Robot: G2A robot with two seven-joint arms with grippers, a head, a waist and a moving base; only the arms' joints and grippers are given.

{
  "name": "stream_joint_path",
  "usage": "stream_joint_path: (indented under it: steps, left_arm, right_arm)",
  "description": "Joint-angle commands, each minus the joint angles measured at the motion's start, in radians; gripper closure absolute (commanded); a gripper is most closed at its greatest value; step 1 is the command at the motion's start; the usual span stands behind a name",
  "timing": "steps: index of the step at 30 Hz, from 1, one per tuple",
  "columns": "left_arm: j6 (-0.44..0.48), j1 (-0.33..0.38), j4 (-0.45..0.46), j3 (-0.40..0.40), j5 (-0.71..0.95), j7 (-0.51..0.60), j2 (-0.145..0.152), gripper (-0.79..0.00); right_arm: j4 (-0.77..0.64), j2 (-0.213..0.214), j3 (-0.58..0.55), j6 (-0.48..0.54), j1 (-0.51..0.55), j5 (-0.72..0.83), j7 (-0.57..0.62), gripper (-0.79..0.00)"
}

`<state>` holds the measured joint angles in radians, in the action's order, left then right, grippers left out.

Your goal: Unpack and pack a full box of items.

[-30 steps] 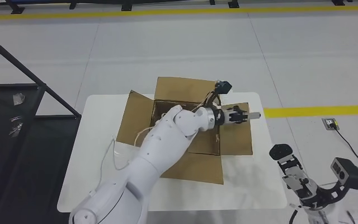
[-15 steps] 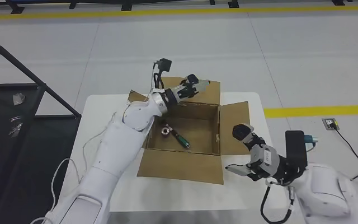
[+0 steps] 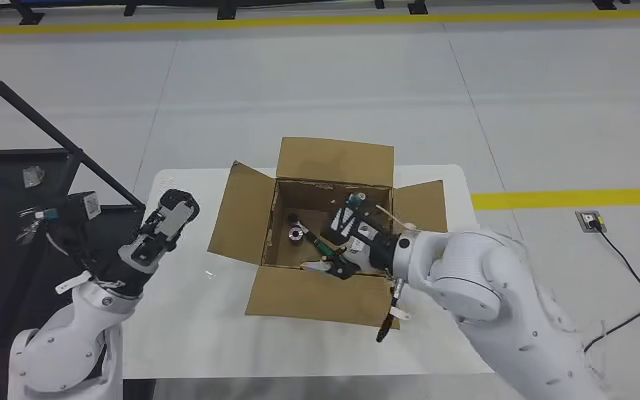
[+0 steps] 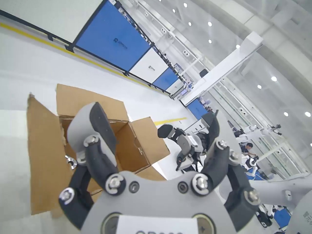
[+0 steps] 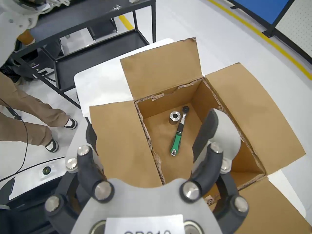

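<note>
Now, box: sitting open in the middle of the table, all four flaps splaying outward.
Ratchet: lying on the box floor, green handle pointing toward the robot's side, head just beside the metal cylinder (touching or not, I cannot tell).
Right gripper: hanging over the box mouth, fingers spread, carrying nothing.
Left gripper: waiting over the table's left part, apart from the box, likewise spread and bare.
Advice: I'd be lining the fingers across the handle's width, then descending straight, keeping clear of walls and cylinder.
</note>
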<state>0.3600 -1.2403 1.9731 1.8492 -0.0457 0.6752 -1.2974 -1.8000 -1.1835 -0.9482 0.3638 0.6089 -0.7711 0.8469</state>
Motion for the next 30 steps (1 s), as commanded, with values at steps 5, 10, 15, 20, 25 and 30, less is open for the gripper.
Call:
stream_joint_path:
  steps: [5, 10, 15, 20, 25, 30]
  left_arm:
    - [0.002, -0.039, 0.0, 0.023, 0.018, -0.005, 0.004, -0.785]
    - [0.002, -0.039, 0.0, 0.023, 0.018, -0.005, 0.004, -0.785]
    - [0.002, -0.039, 0.0, 0.023, 0.018, -0.005, 0.004, -0.785]
    - [-0.034, -0.051, -0.015, 0.004, 0.019, -0.029, 0.004, -0.785]
    - [-0.103, -0.063, -0.071, -0.02, 0.061, -0.041, 0.007, -0.785]
    - [-0.139, -0.09, -0.101, -0.02, 0.147, -0.05, 0.009, -0.785]
  right_arm:
    - [0.067, -0.02, 0.069, -0.034, -0.072, 0.013, 0.025, -0.785]
    - [0.067, -0.02, 0.069, -0.034, -0.072, 0.013, 0.025, -0.785]
    - [0.088, -0.025, 0.104, 0.038, -0.075, 0.01, 0.021, -0.785]
    - [0.315, -0.077, 0.231, 0.167, -0.229, 0.087, 0.023, -0.785]
    - [0.587, -0.182, 0.41, 0.139, -0.408, 0.092, 0.025, -0.785]
    - [0.87, -0.299, 0.537, 0.151, -0.515, 0.084, -0.053, -0.785]
